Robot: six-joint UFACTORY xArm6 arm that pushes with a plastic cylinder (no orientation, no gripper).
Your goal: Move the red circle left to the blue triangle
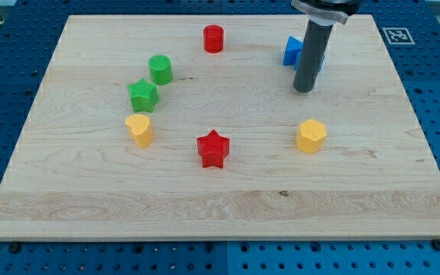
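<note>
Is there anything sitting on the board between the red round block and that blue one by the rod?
No. In the camera view, only bare wood lies between the red circle and the blue triangle. My tip sits just below the blue triangle.

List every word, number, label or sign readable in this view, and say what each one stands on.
No words or numbers can be read anywhere.
The only sign is a black-and-white square fiducial marker on the blue table surface, just off the wooden board's corner at the view's top right; it carries a pattern, not text.

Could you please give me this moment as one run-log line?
my tip: beside blue triangle | red circle: apart at the view's left, untouched | status: push not begun
</note>
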